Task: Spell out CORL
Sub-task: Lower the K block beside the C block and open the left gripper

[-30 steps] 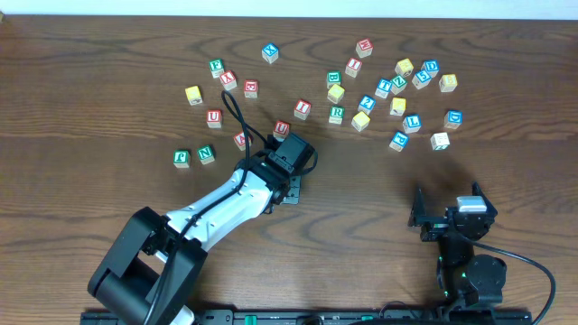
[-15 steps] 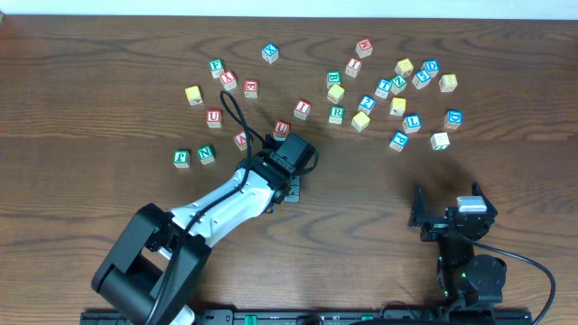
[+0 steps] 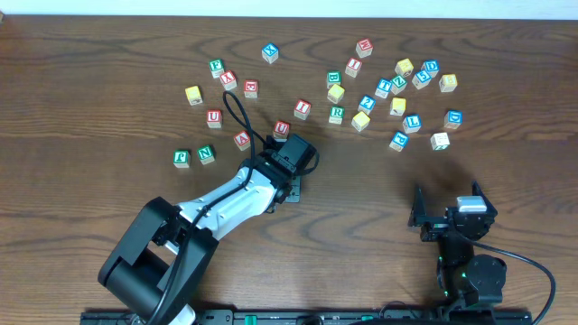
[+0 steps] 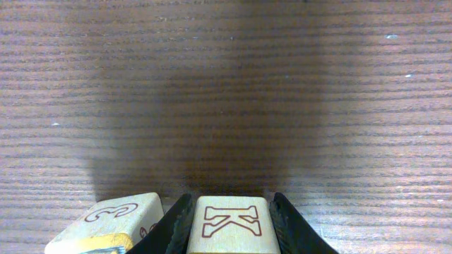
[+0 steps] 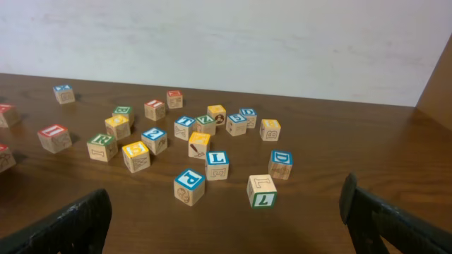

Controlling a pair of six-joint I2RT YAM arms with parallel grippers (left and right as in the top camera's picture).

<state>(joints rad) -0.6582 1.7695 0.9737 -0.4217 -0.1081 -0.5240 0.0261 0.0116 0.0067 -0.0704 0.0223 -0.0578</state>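
Now the left jaws stand narrow, clamped on a pale wooden cube carved with a K. And the right jaws gape wide, empty. The white-faced blue L cube sits at their twelve o'clock, well apart; the right arm is nearer it.

A dark wooden table bears scattered alphabet cubes across its far half.

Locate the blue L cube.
Overhead view: the blue L cube sits on the robot's right side, between a yellow cube and a white-topped cube.
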